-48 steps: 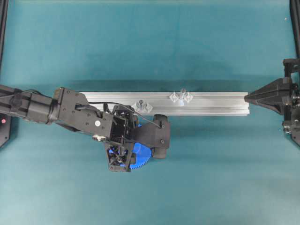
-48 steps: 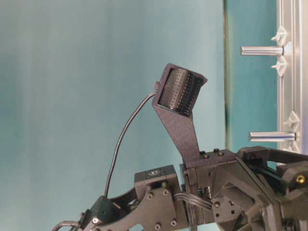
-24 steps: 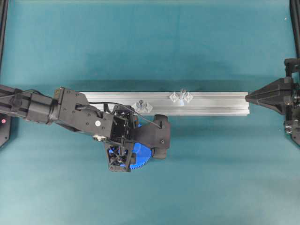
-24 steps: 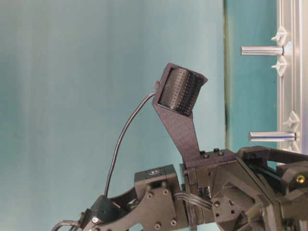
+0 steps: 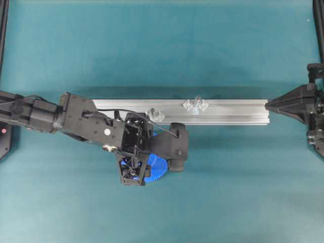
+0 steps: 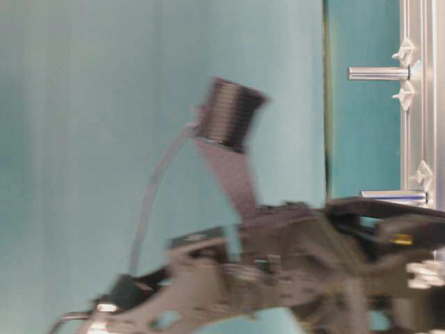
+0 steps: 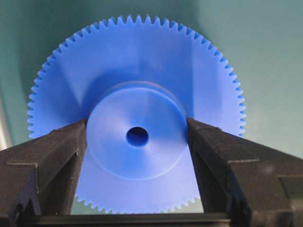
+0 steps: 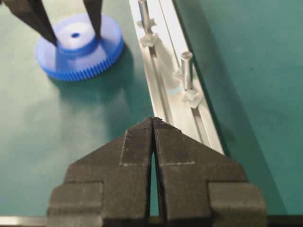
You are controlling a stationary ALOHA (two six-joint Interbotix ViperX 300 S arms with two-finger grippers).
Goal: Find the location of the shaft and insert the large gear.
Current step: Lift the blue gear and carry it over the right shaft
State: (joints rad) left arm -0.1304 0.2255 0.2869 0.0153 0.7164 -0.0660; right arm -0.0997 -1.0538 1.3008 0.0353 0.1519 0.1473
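The large gear [image 7: 137, 66] is bright blue, with fine teeth and a raised round hub. My left gripper [image 7: 137, 131] is shut on that hub, one finger on each side. From overhead the gear [image 5: 155, 170] peeks out under the left gripper [image 5: 132, 171], just in front of the rail. The shaft [image 5: 197, 100] stands upright on the rail between two clear blocks, to the right of the gear. It also shows in the right wrist view as the nearer pin, the shaft [image 8: 186, 71]. My right gripper [image 8: 153, 120] is shut and empty at the rail's right end.
A long aluminium rail [image 5: 228, 111] lies across the middle of the teal table. A second pin [image 5: 151, 111] stands on it close behind my left wrist. Black frame posts [image 5: 318, 20] run along the table's sides.
My left arm has shifted a little to the right with the gear in its grip, and it blurs in the table-level view. The right gripper has stayed put.
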